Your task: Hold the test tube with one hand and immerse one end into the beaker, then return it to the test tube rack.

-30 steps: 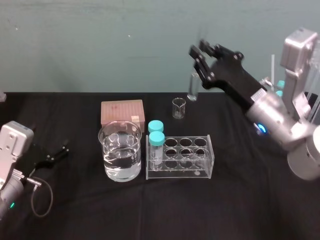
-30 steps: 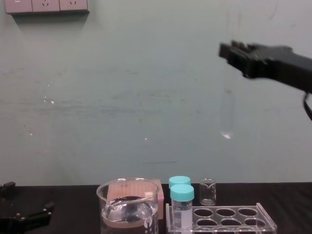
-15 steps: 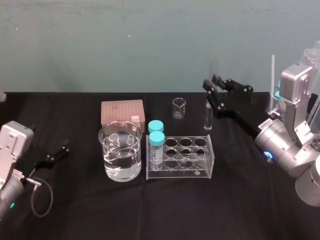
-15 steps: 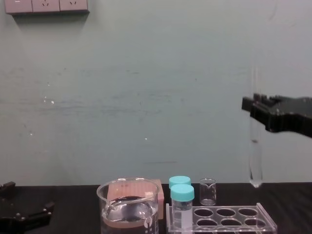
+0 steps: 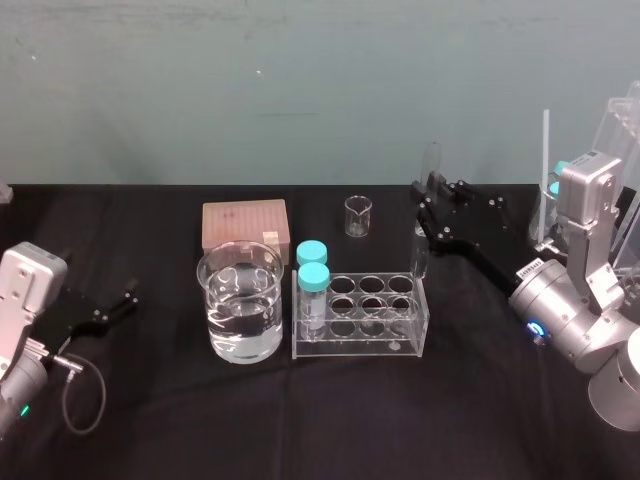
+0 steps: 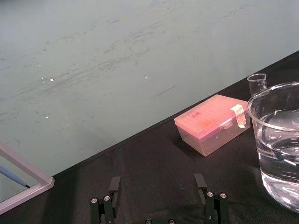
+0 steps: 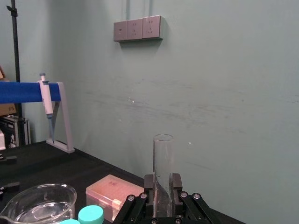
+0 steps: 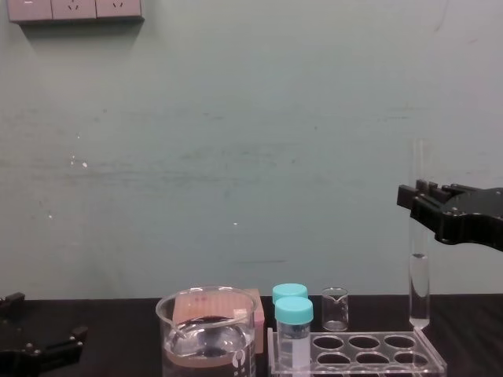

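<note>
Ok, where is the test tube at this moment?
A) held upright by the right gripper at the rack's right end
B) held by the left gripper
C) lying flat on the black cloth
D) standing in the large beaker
A: the right gripper has its fingers shut on the test tube, which hangs upright at the right end of the test tube rack. The left gripper rests open far to the left.

Lab bench, small and plain.
Black-draped table [image 5: 300,420] carries glassware: beaker [image 5: 240,305] of clear liquid, clear rack [image 5: 352,346], two teal-capped vials [image 5: 313,282], a long test tube [image 8: 420,284], a tiny beaker [image 5: 357,216]. Pink tip box [image 5: 244,224] behind them; pipette [image 7: 46,95] hanging on a stand [image 7: 63,119] off to one side. Teal wall [image 5: 300,90], sockets [image 7: 138,29] high up.
</note>
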You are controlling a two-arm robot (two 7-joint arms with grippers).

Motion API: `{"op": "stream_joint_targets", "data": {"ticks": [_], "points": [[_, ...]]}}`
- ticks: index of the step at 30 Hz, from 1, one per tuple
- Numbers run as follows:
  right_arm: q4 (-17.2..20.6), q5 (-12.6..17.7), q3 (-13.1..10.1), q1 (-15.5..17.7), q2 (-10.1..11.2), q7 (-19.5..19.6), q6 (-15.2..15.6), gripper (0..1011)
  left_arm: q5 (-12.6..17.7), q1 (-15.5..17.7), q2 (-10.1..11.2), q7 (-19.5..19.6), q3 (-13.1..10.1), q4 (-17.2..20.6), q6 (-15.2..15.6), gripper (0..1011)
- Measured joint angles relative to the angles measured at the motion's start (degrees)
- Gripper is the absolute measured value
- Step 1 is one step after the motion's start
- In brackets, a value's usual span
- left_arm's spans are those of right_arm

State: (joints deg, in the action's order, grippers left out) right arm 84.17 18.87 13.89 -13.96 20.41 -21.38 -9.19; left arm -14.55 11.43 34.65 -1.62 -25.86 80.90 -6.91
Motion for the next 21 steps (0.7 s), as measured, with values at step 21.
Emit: {"op": "stream_joint_targets", "data": {"ticks": [21], "points": [[-2.51, -0.43, 1.00, -1.69, -1.07, -2.27, -0.06, 225, 0.00, 0.00, 0.00, 0.00, 0.00, 0.00, 0.00, 1000]]}}
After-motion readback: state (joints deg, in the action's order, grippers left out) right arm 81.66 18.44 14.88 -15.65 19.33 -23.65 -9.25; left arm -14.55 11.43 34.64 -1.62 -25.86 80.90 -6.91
